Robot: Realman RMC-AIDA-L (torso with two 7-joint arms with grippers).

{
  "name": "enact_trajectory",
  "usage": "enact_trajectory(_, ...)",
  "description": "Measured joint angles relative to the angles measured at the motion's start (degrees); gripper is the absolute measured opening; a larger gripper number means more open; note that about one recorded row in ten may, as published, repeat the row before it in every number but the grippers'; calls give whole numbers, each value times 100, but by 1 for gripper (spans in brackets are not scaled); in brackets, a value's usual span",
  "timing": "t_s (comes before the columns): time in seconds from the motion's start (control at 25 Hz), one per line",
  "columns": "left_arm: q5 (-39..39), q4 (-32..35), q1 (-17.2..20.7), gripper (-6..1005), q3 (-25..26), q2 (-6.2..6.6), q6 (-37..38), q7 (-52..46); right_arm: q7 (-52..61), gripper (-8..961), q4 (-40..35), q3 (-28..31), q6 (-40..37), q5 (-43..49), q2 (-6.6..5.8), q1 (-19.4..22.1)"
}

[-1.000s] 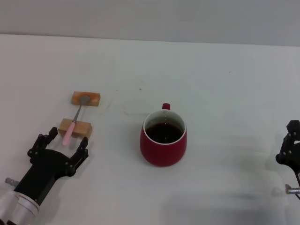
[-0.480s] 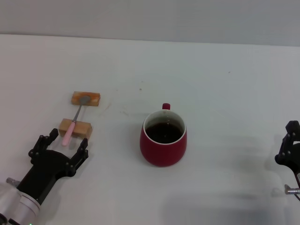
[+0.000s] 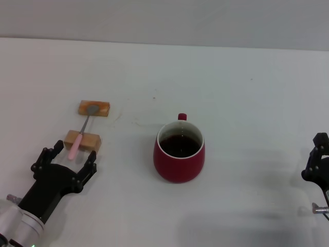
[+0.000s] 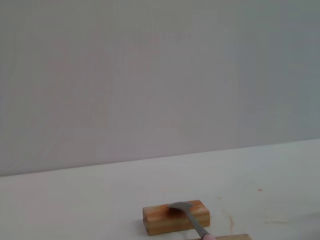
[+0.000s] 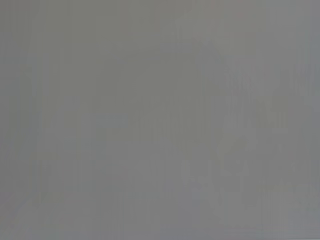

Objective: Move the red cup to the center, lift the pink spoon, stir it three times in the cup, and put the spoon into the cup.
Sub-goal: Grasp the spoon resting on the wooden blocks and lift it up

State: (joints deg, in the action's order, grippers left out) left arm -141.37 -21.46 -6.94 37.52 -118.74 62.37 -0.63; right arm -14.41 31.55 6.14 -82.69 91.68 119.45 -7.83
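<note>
Red cup [image 3: 179, 152] sits mid-frame on the white counter [image 3: 247, 92], dark liquid inside, handle toward the top. Pink spoon [image 3: 81, 134] lies left of centre, bridging two wooden blocks [image 3: 82, 140]: bowl on the farther block, pink handle on the nearer. Left claw [image 3: 66, 160], lower left, fingers spread wide, empty, either side of the handle end. Right claw [image 3: 318, 159] at right edge; opening cannot be told.

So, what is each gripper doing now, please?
Left gripper: open, empty, fingers either side of the pink spoon's handle end.
Right gripper: cannot be told, at the table's right edge.
</note>
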Motion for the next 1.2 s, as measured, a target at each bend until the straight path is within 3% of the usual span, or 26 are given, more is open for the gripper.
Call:
enact_trajectory(0.52,5,-20,-6,825,10,7,18,2,0,0,0,-7,-1,1,-1,-41)
enact_trajectory(0.96,4,-2,-18,654,9,13,21,-24,0,-1,0,-16,0,9,0,-18)
enact_trajectory(1.2,4,-12,-17,652,9,9,21,-38,0,-1,0,-23,6,9,-1,-10)
